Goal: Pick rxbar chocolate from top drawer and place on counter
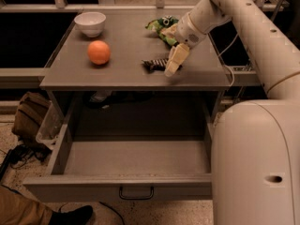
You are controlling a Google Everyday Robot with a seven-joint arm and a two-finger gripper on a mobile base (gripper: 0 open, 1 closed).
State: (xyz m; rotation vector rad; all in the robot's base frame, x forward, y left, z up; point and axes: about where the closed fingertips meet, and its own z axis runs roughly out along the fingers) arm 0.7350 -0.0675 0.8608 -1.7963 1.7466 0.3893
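The rxbar chocolate point(153, 63), a small dark bar, lies on the counter point(126, 36) near its front right. My gripper point(171, 65) is at the bar's right end, angled down to the counter; I cannot tell whether it touches the bar. The top drawer point(117, 185) is pulled fully out below the counter, and its inside looks empty.
An orange point(99, 52) and a white bowl point(90, 22) sit on the counter's left side. A green snack bag point(163, 24) lies behind my wrist. My own white body point(255, 163) fills the right. A person's leg and shoe point(70, 214) are at the bottom left, and a brown bag point(29, 114) is on the floor.
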